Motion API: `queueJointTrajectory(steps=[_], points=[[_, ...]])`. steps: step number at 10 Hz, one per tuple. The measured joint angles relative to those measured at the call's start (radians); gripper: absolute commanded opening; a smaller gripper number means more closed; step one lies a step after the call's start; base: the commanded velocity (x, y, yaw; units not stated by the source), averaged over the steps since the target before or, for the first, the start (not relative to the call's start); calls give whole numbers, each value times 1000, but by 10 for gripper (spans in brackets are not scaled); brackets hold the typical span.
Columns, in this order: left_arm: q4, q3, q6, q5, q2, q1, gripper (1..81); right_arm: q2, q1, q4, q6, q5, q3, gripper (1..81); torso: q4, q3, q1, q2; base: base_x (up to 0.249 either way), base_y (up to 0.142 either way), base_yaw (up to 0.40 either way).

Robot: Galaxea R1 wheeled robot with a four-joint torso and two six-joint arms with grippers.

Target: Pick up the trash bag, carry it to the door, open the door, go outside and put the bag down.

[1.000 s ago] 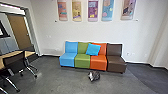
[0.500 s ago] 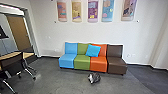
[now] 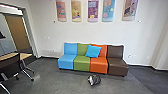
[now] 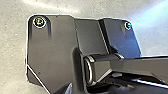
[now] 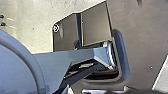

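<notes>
A small dark trash bag with a pale, shiny patch (image 3: pixel 94 80) lies on the grey floor in the head view, in front of the orange seat and a little apart from it. The robot's own dark plate and jointed bar show in both wrist views, with floor beyond them. How the fingers of either gripper stand cannot be told.
A row of joined seats in blue, green, orange and brown (image 3: pixel 117 67) stands against the wall, a blue cushion (image 3: pixel 93 51) on it. At the left are a table (image 3: pixel 8 56) and a chair with metal legs (image 3: pixel 26 68). Behind them is a wooden door (image 3: pixel 17 32).
The head camera has moved slightly forward, so the seats and the bag show a little lower and larger. No object has visibly moved by itself.
</notes>
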Motion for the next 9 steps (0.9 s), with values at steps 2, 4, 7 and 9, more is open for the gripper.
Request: queueJointTrajectory(steps=[2,4,7,9], points=[[0,-1,0,0,0,0,811,1,3,0,-1,0,0,811,0,0,1,0,132,-71,0],[0,0,0,0,5,-2,811,2,0,0,0,0,0,811,0,0,0,0,132,-71,0],[0,0,0,0,3,0,811,2,3,0,0,0,0,811,0,0,0,0,132,-71,0],[0,0,0,0,3,0,811,2,3,0,0,0,0,811,0,0,0,0,132,-71,0]])
